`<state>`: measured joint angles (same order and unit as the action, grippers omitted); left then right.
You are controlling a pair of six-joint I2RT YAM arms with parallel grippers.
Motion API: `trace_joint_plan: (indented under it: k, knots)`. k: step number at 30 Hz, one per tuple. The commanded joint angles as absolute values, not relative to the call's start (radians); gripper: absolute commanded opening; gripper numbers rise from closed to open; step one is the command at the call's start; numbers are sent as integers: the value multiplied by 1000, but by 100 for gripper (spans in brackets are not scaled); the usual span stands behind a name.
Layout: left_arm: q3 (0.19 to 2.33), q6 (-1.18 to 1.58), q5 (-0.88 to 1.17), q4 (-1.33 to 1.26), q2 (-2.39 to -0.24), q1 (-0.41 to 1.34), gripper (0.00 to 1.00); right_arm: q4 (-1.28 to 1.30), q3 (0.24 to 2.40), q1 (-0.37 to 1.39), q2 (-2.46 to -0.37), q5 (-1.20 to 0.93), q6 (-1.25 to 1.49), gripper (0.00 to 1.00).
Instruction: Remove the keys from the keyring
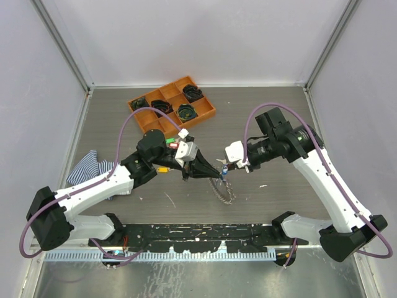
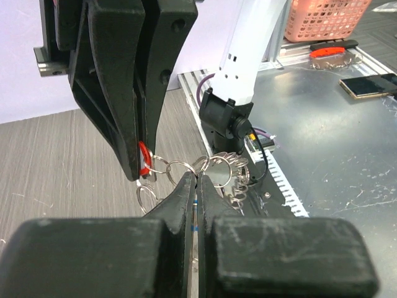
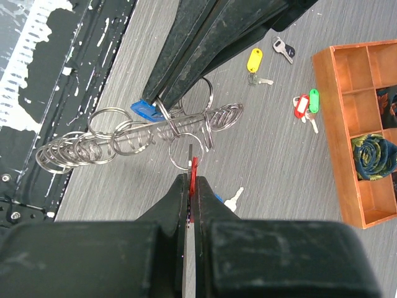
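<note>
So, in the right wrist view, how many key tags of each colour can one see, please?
Red tags: 2
Blue tags: 2, one half hidden
Yellow tags: 1
Green tags: 1
Total: 6

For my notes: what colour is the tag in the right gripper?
The tag is red; the left wrist view shows it best.
</note>
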<state>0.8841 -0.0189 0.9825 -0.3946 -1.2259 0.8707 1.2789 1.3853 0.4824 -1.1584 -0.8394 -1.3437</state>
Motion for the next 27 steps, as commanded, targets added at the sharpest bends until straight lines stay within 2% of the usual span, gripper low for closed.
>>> trace_joint_plan:
  k: [1, 4, 15, 21, 24, 27]
  knots:
    - [913, -76, 1069, -315, -1196, 893, 0, 1268, 1475, 466, -1153, -788, -1327, 3]
    - [915, -133, 1051, -238, -1188, 892, 0, 1285, 1502, 466, -1156, -798, -1320, 1]
    - [906, -169, 980, -203, -1182, 894, 0, 1295, 1523, 471, -1157, -824, -1254, 1]
    - [861, -87, 893, -301, -1202, 893, 0, 1259, 1514, 494, -1161, -794, -1144, 1]
    - [842, -7, 877, -374, -1220, 894, 5, 1232, 1495, 515, -1169, -745, -1066, 1]
    - [828, 36, 864, -411, -1222, 893, 15, 1219, 1486, 521, -1171, -721, -1024, 1]
